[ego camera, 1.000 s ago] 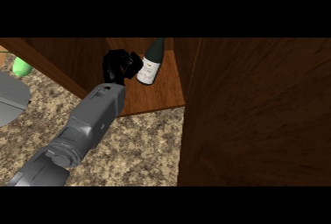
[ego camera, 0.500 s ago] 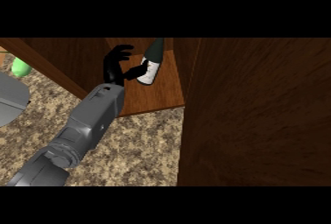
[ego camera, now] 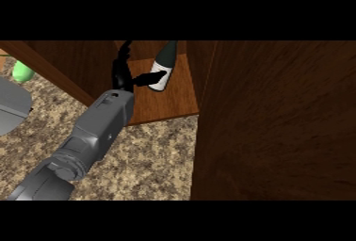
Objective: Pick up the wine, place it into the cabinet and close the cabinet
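Handling: wine bottle is most likely glass, so heavy for its width, stiff, smooth, and it can break if it tips against the wood.
Where to hold: the wide body with the label looks like the best place; the thin neck is slippery and gives little support, in my judgement.
Look: dark, nearly black bottle with a white label on the lower body and a narrow neck that points to the far side.
Place: it stands on the wooden shelf inside the cabinet, towards the far side, with a wooden wall on its right.
Left hand: inside the cabinet, just left of the bottle; the fingers are straight and spread, pointing far, and only the thumb reaches to the label. It grasps nothing.
Right hand: it does not show.
Cabinet door: the big dark wooden panel at the right, open.
Task stage: the bottle seems to be placed; closing the door is not yet done.
Risk: the thumb is very near the label, so a sideways pull could push the bottle over.
Tabletop: speckled stone, near the shelf.
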`<state>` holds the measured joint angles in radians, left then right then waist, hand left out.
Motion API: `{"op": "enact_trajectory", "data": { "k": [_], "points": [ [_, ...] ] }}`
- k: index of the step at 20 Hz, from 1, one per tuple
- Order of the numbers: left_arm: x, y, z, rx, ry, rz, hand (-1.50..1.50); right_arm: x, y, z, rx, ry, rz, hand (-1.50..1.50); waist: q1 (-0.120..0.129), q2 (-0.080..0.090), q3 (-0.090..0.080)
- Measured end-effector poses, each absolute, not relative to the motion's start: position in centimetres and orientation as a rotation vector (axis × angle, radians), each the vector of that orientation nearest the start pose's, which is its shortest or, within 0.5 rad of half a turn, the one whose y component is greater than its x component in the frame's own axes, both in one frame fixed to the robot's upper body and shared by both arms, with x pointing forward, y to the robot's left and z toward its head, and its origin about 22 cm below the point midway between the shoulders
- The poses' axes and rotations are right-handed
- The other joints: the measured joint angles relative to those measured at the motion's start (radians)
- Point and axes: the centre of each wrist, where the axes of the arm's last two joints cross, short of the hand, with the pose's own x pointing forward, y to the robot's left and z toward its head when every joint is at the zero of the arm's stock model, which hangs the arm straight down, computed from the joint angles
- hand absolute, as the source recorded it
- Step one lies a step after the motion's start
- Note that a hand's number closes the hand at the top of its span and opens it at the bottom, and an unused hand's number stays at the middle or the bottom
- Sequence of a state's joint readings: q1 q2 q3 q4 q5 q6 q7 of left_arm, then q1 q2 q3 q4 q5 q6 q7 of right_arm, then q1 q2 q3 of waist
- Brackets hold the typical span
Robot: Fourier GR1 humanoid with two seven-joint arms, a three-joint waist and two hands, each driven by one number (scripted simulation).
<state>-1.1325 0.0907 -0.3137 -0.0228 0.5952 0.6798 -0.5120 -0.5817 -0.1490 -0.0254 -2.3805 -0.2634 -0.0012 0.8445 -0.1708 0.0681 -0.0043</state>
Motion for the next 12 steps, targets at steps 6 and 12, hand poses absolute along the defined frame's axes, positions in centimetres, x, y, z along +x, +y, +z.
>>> {"op": "enact_trajectory", "data": {
  "k": [6,12],
  "points": [
    [43.0,14.6,1.5,0.482,-1.616,-0.025,-1.5,18.4,-19.7,27.8,0.332,-2.022,0.366,-1.5,0.014,-0.002,-0.007],
    [42.9,13.2,1.9,0.201,-1.728,-0.07,-1.5,18.3,-19.9,27.9,0.319,-2.006,0.337,-1.5,0.047,-0.019,-0.008]
  ]
}}
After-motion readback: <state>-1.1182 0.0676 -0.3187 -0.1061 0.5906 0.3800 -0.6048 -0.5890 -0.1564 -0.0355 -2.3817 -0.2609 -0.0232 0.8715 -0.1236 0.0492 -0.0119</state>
